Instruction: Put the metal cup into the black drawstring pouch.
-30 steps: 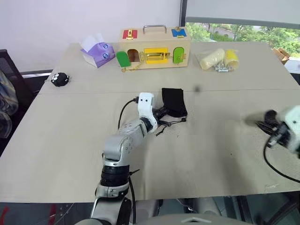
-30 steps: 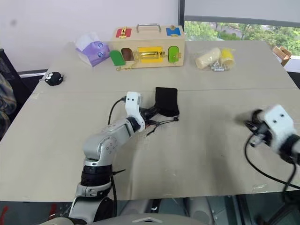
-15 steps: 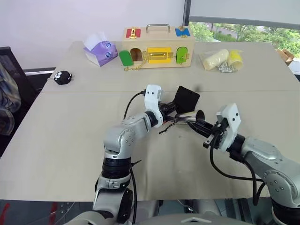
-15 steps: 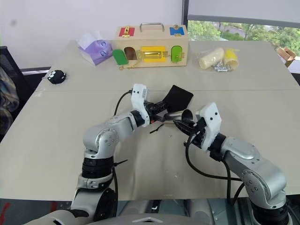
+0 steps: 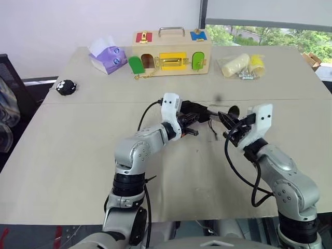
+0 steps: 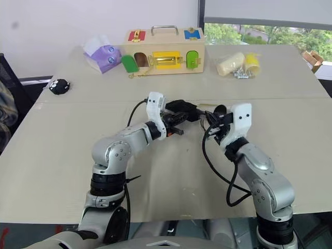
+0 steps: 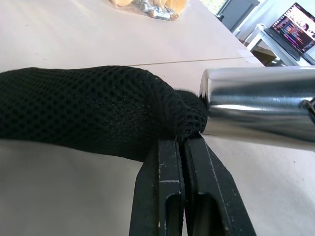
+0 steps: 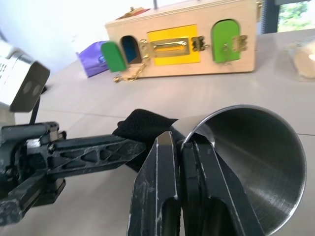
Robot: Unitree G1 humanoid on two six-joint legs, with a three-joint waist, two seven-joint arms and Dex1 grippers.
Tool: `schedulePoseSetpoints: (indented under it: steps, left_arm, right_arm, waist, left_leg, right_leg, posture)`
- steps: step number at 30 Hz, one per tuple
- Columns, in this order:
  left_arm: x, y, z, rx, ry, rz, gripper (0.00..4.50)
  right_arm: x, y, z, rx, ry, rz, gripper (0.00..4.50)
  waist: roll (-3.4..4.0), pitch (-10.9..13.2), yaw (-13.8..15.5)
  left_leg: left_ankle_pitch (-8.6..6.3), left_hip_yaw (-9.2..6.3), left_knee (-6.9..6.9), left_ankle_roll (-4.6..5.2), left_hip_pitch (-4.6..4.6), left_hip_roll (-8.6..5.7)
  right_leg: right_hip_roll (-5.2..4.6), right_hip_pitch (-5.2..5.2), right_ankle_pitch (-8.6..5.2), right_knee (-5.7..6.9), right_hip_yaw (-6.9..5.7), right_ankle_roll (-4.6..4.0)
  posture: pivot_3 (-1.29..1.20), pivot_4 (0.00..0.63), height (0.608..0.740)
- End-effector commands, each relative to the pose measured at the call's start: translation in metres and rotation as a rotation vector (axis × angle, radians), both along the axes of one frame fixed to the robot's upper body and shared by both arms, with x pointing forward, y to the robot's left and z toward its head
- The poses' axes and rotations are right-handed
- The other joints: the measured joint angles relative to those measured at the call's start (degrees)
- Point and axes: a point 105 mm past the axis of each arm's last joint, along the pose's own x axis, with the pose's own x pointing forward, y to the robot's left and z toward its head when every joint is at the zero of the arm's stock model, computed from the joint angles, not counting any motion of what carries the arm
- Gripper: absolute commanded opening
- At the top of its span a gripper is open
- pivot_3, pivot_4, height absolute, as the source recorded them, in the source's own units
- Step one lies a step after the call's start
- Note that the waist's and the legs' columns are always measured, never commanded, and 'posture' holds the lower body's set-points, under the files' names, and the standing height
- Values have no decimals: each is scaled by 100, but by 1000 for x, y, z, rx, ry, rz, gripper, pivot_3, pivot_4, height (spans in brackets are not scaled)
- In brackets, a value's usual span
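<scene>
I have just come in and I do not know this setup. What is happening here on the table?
A two-armed robot is packing a metal cup into a black pouch. The left gripper is shut on the pouch's edge and holds it up over the table. The right gripper is shut on the cup's rim and holds the cup sideways, its base right at the pouch. The cup is not yet inside.

You see a shiny silver metal cup point(image 8: 248, 162) against a black, honeycomb-mesh drawstring pouch point(image 7: 83, 110). Behind, your wooden lock box point(image 5: 171, 54) shows green doors and a yellow panel.
</scene>
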Motion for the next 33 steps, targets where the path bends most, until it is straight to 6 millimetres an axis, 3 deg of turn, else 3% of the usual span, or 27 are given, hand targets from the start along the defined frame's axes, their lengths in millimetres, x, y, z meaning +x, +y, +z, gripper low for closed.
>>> schedulePoseSetpoints:
  steps: [1, 7, 11, 16, 26, 33]
  left_arm:
    - [-1, -8, 12, -23, -35, -38, 0]
    - [4, -6, 14, -56, -12, -10, 0]
    - [15, -1, 18, -88, 20, 42, 0]
    - [17, -2, 26, -121, 7, 38, 0]
    - [-8, -11, 25, -126, -65, -108, 0]
    - [-12, -14, 26, -126, -93, -138, 0]
  right_arm:
    - [0, 4, 15, 56, -64, -6, 82]
    - [-3, 13, 13, 89, -58, 23, 82]
    - [-16, 12, 21, 148, -87, 69, 82]
    - [-33, 14, 11, 80, -59, 161, 82]
    - [-11, 14, 5, 132, -22, 67, 82]
    - [-2, 14, 6, 194, 0, 46, 82]
  waist:
    - [0, 0, -15]
    - [1, 0, -17]
    - [0, 0, 1]
    - [0, 0, -12]
    - [1, -1, -28]
    - [1, -1, -7]
  left_leg:
    - [0, 2, -2, 0, 0, 0]
    - [0, 6, -4, 0, 1, 1]
    - [0, 4, -3, 1, 1, 1]
    - [0, 12, -3, 1, 0, -1]
    - [0, 14, -5, 0, 7, 8]
    - [0, 15, -5, 0, 6, 5]
  right_leg:
    - [0, -2, 0, 1, 2, 0]
    - [4, -10, 0, 10, 8, 0]
    - [5, -9, 0, 11, 8, 0]
    - [3, -10, 0, 8, 14, 1]
    - [16, -10, 0, 11, 24, 0]
    - [14, -10, 0, 9, 27, -1]
  posture:
    - [0, 150, 740]
    - [0, 150, 740]
    - [0, 150, 740]
    - [0, 150, 740]
    - [0, 150, 740]
    - [0, 150, 740]
